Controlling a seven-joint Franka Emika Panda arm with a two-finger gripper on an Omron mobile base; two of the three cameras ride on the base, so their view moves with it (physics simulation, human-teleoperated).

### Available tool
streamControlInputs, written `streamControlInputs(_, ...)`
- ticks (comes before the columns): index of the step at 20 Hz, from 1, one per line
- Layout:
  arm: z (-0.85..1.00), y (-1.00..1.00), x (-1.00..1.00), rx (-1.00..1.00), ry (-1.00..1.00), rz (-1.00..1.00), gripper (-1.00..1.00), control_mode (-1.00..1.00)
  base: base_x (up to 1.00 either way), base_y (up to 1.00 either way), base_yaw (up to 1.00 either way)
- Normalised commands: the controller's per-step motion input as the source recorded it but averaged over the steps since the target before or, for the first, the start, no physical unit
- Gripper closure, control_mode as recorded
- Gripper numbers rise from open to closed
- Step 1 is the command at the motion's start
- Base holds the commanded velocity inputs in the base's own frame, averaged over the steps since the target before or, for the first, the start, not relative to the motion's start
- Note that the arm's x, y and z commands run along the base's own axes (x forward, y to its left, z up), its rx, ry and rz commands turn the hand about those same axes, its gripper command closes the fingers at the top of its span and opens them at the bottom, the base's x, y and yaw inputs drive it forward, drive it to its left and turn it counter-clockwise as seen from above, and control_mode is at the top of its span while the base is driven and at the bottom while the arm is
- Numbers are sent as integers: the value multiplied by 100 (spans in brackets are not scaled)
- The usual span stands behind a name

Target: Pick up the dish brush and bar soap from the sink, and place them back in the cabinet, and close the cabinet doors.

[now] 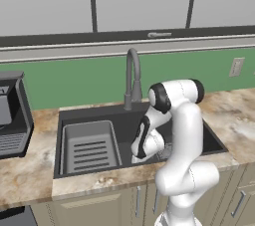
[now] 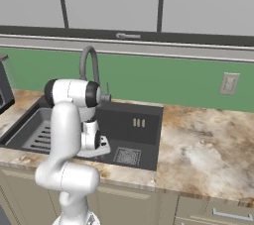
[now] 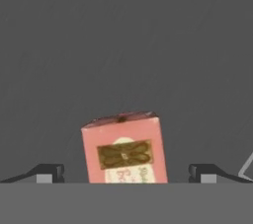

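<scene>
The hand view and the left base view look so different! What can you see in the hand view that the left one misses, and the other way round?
Hand view alone: the bar soap, a pink block with a label, lying on the dark sink floor between the two open fingertips of the gripper.

Left base view alone: the faucet, the ribbed tray insert, the marbled counter, the green wall and a dark machine at left.

Both: the dark-grey sink, which the arm reaches down into.
</scene>
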Motion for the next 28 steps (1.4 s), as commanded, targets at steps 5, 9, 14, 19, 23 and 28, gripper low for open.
streamControlInputs(5,-20,0,0,0,0,0,-100,-100,0,0,0)
streamControlInputs(9,-16,0,0,0,0,0,-100,-100,0,0,0)
streamControlInputs(14,-15,2,0,0,0,0,-100,-100,0,0,0)
streamControlInputs(19,-15,6,0,0,0,0,-100,-100,0,0,0)
streamControlInputs(23,-14,5,0,0,0,0,-100,-100,0,0,0)
streamControlInputs(28,-8,4,0,0,0,0,-100,-100,0,0,0)
